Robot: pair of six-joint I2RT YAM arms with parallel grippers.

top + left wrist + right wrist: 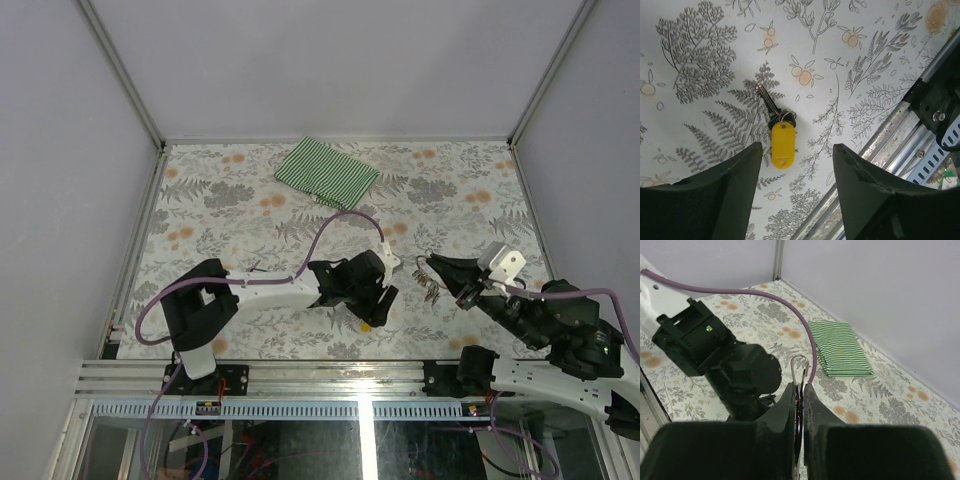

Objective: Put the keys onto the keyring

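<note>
— Where's the key (767, 102)?
— Flat on the flowered table (700, 60), close to the metal rail (900, 145) at the near edge. Its yellow tag (781, 145) lies towards the arm, and the blade points away from it.
— And the left gripper (797, 150)?
— Right above it, fingers spread with nothing between them. The tag shows in the gap, untouched.
— The keyring (799, 367)?
— At the tip of the right gripper (800, 395). Those fingers are pressed together on one thin wire loop, which sticks out past them. From above, some small dark bits sit just beside the loops, too small to make out.
— Anything else?
— A green-and-white striped cloth (327, 172), folded, at the far side of the table and well apart from both arms.
</note>
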